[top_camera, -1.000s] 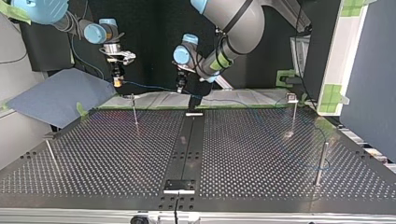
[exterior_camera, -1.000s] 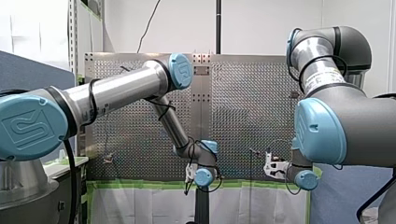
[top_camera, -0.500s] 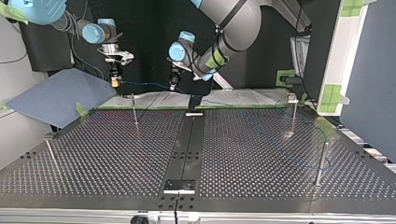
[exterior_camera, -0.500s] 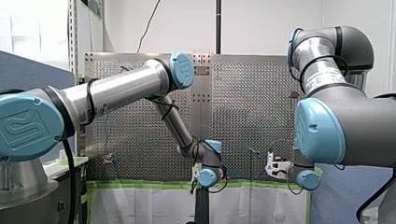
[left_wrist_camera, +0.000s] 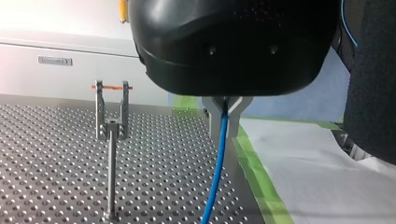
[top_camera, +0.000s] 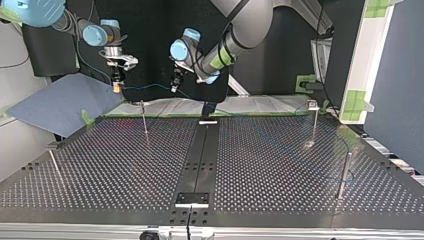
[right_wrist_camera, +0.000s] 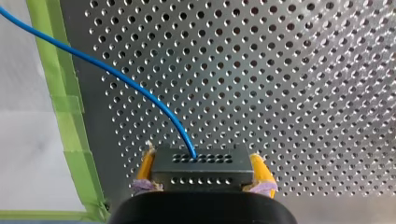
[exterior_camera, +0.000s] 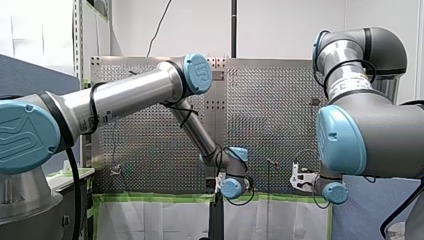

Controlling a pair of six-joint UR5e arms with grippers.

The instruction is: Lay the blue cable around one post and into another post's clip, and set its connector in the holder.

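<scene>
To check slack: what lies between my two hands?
Only the blue cable, strung through the air from my right hand to my left hand; the top view shows it.

Blue cable [left_wrist_camera: 215, 172] cut off at pic edge; left claw [left_wrist_camera: 225, 116] mostly hidden behind blk housing [left_wrist_camera: 233, 42].

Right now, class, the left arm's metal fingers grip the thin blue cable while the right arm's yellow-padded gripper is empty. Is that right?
One error: my right gripper is not empty. The right wrist view shows its yellow pads clamping the dark grey perforated connector block. The metal fingers of my left gripper do grip the thin blue cable.
</scene>
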